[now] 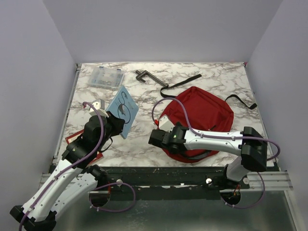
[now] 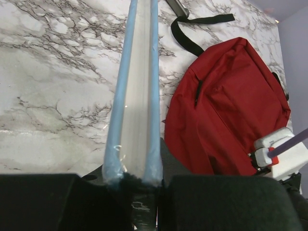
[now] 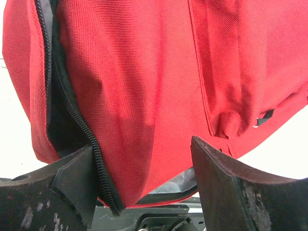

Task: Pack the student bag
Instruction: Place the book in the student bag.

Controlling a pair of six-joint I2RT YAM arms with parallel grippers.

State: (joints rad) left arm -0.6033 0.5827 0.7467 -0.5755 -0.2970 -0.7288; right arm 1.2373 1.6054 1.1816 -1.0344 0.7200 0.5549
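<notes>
Presenting blue book (image 2: 137, 86), pinched in my left gripper (image 2: 137, 180); right gripper (image 3: 144, 166), jaws apart, straddles student bag's (image 1: 207, 115) zip (image 3: 72, 120); next, I judge: spread that mouth.

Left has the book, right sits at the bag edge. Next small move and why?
Probably close the right gripper on the bag edge: its jaws stand open astride the red fabric, right beside the open zip and its dark gap. A pinch there could lift the mouth for the book, clamped edge-on in the left gripper.

The student bag (image 3: 144, 72) is matt woven cloth.
</notes>
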